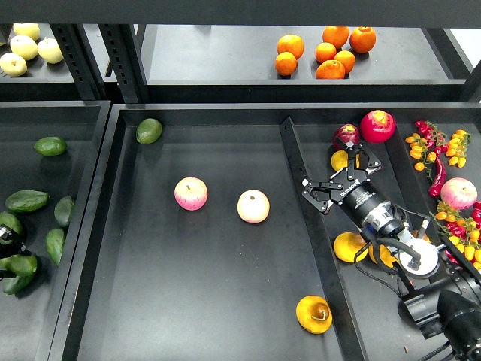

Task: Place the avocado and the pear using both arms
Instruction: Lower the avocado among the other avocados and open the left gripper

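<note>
The pear [314,313], yellow-orange with a dark hollow, lies at the front right of the middle tray [225,301]. My right gripper [338,177] is open and empty over the right tray, just in front of a small yellow fruit [340,159]. Only a dark bit of my left gripper [6,238] shows at the left edge, over the left bin. A small bright-green avocado [22,265] sits right beside it. I cannot tell whether the gripper holds the avocado.
Two pink apples [191,193] [253,206] and a duller green avocado [149,130] lie in the middle tray. Dark green fruits [27,201] fill the left bin. Yellow fruit [349,247], red apples [377,125] and small peppers [432,150] lie in the right tray. Oranges [331,53] sit on the shelf.
</note>
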